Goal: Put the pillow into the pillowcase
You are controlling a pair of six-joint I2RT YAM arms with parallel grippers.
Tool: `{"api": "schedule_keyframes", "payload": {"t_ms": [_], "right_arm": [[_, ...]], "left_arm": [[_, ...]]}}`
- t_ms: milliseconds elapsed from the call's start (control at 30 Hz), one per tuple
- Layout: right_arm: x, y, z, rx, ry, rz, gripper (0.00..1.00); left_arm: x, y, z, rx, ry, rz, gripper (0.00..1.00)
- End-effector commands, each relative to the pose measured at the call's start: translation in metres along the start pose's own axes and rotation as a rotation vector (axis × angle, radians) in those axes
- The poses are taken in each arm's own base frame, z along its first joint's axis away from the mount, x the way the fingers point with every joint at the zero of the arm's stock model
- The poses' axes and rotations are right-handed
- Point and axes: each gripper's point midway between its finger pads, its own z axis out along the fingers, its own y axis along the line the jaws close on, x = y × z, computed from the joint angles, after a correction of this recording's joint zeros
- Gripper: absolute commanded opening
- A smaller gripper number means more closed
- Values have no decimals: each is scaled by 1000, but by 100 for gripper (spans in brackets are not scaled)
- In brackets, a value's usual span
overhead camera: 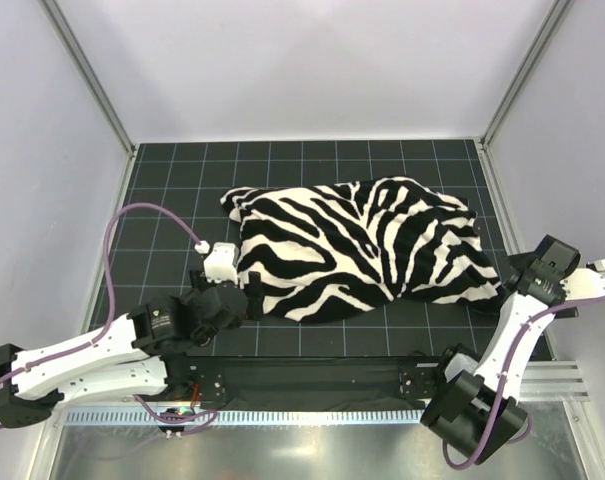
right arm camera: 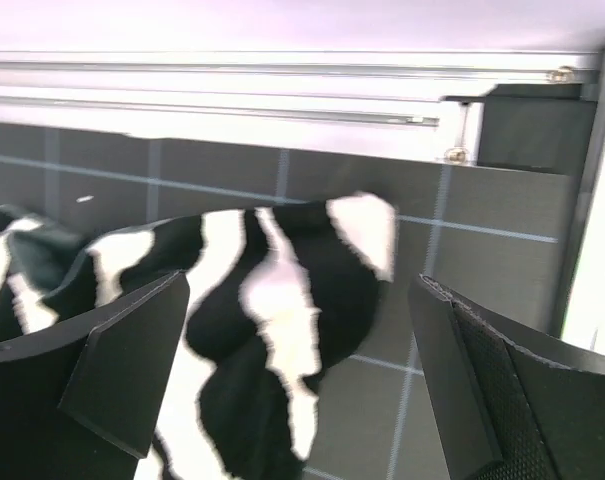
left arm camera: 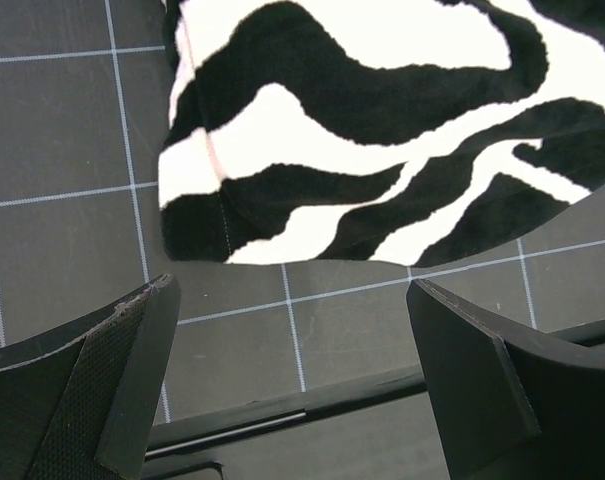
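At mid-mat (overhead camera: 162, 200) your pillowcase (overhead camera: 357, 250) looked stuffed, no pillow showing; left gripper (left arm camera: 292, 300) at 8 o'clock, right gripper (right arm camera: 302, 290) at 4, both wide, empty.

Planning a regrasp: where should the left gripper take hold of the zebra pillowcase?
Probably the pillowcase by its near left corner, coming from the near side: that corner lies flat just ahead of the open left gripper, while the middle looks puffy.
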Motion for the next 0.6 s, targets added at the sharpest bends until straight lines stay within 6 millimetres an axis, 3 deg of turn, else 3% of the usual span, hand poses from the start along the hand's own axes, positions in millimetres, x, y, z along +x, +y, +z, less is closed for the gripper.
{"api": "schedule_keyframes", "payload": {"t_ms": [0, 100, 133, 233, 367, 467, 500, 567], "right_arm": [[-19, 23, -21, -117, -48, 60, 100], [-16, 63, -47, -415, -43, -101, 100], [4, 97, -72, -682, 28, -179, 100], [35, 125, -115, -1042, 95, -277, 100], [84, 138, -143, -1211, 203, -447, 100], [114, 133, -146, -1252, 270, -572, 100], [126, 127, -147, -1294, 271, -590, 100], [137, 119, -150, -1352, 267, -578, 100]], "left_arm": [[-12, -4, 2, -12, -37, -31, 100], [-20, -1, 0, -35, -61, -30, 100], [-24, 0, -1, -41, -75, -32, 100], [-45, 5, -8, -65, -142, -29, 100], [-71, 20, -16, -134, -251, -38, 100], [-79, 27, -19, -136, -320, -100, 100], [-69, 31, -14, -140, -318, -93, 100], [-72, 32, -16, -95, -364, -156, 100]]}}
